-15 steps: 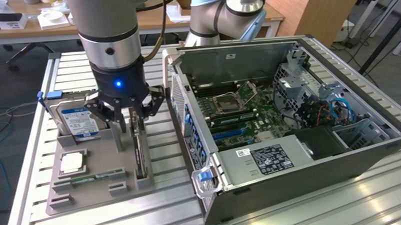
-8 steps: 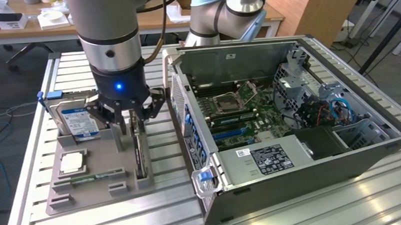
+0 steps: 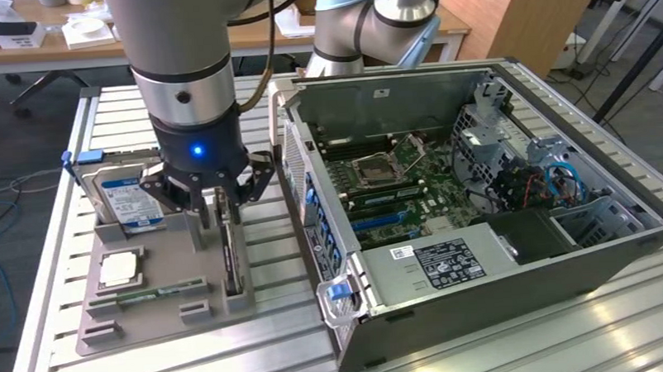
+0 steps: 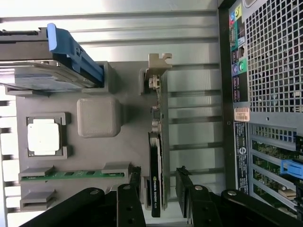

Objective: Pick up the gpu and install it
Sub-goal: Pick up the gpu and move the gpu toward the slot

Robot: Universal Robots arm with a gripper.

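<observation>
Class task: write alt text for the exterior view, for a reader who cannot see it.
A robot arm's open claw straddles the gpu, which stands edge-on in a grey parts tray. An open computer case sits at the exterior view's right.

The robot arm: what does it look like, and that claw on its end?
The arm is a thick, smooth grey tube ending in a shiny silver band. Below sits a black wrist section with a small glowing blue light. The claw is black, built of jointed links with round pins, narrowing to two fingers.
</observation>
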